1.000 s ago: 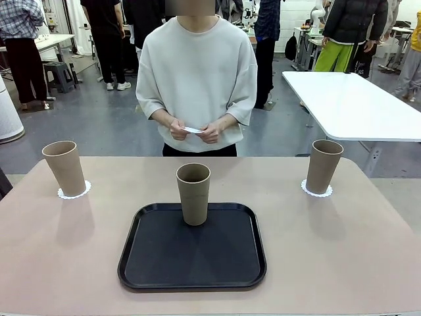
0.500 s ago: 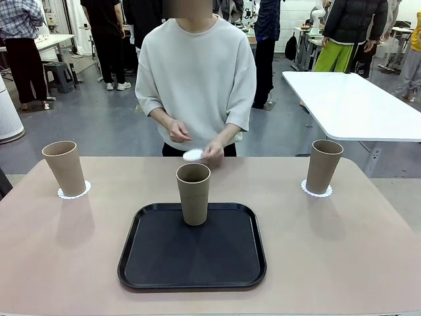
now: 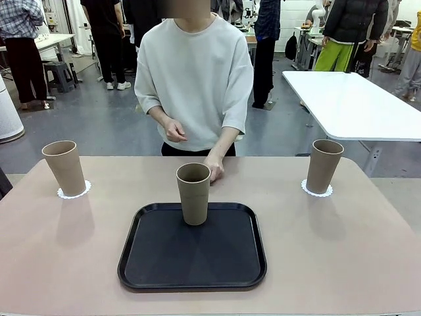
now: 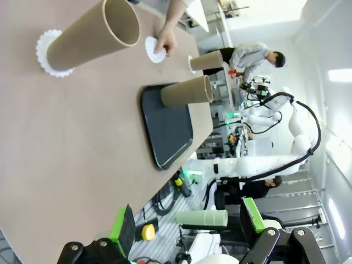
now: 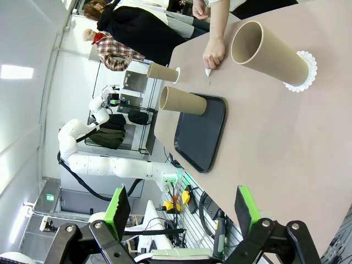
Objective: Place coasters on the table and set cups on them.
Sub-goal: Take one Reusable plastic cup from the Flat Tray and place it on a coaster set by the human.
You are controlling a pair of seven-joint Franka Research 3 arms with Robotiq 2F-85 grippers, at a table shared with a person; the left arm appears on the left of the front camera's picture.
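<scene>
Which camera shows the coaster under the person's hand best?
Left wrist view: the coaster lies flat on the table, most of its scalloped edge clear of the hand. Right wrist view gives a white sliver under the hand. Front view: the middle cup and the hand cover it.

1. The left black two-finger gripper with green pads point(image 4: 188, 223) has its jaws spread wide, gripping nothing.
2. The right black two-finger gripper with green pads point(image 5: 181, 212) is likewise spread wide and empty.
3. The person's left hand point(image 3: 214, 168) reaches down, arm extended; the person's right hand point(image 3: 174, 130) is loosely curled at waist height.
</scene>
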